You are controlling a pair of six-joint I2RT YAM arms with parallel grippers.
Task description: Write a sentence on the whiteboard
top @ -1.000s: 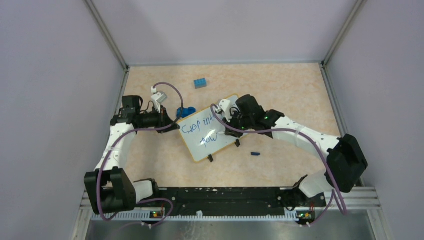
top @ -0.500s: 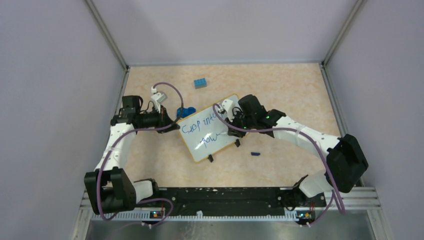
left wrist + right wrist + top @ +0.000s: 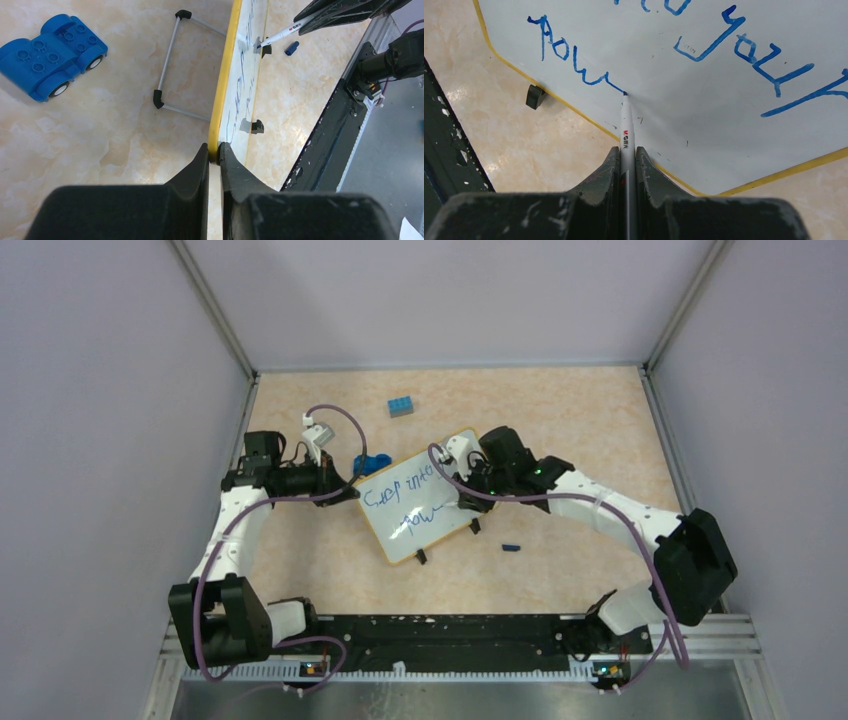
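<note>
sentence (image 3: 714, 41) cropped at top, whiteboard (image 3: 410, 530) partly hidden

Robot lab test cell. A beige stone-pattern surface (image 3: 560, 410) is boxed in by plain lilac panel walls (image 3: 450, 300) along its left, far and right edges, with bare aluminium posts (image 3: 212, 310) rising at both far corners. A black mounting rail (image 3: 450, 632) on slotted metal runs along the near edge. The left arm (image 3: 235, 530) and right arm (image 3: 620, 515) are bolted there, trailing loose purple cables (image 3: 203, 585). Props only: a blue toy brick (image 3: 401, 406) near the far edge, a blue toy car (image 3: 52, 55), a small whiteboard (image 3: 405, 538) and a marker (image 3: 626, 120).
</note>
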